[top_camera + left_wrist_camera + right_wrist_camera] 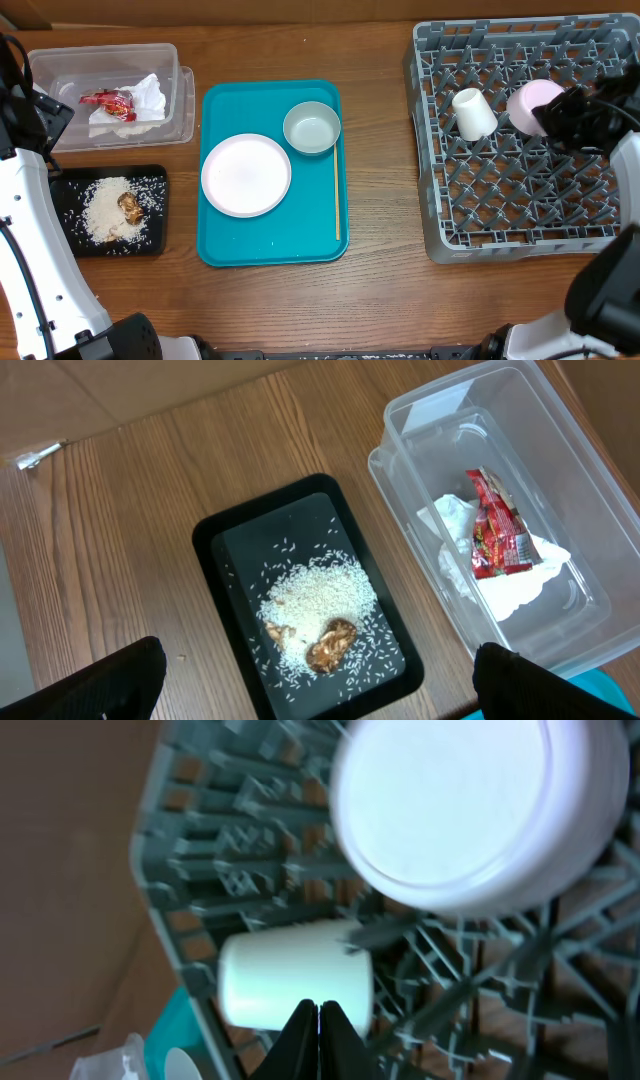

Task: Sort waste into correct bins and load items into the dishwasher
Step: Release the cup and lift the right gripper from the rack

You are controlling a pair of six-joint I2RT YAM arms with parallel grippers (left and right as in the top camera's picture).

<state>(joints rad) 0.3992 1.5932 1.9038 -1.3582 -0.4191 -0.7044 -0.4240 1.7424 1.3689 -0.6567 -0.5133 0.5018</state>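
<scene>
1. While its jaws press together empty, the right gripper (318, 1010) points toward a white cup (290, 982) in the grey lattice rack (200, 850), beside a round bowl (460, 810).
2. The left gripper (318, 650) gapes, empty, over rice (320, 590) in a black tray (215, 530).

The overhead view looks straight down on the whole table (380, 300). The left wrist view looks down from some height on the black tray (240, 560) and clear tub (560, 480) (both at the overhead's left edge). The right wrist view sits close over the cup (290, 985) and bowl (460, 810) in the dish rack (190, 840), which lie upper right in the overhead.
</scene>
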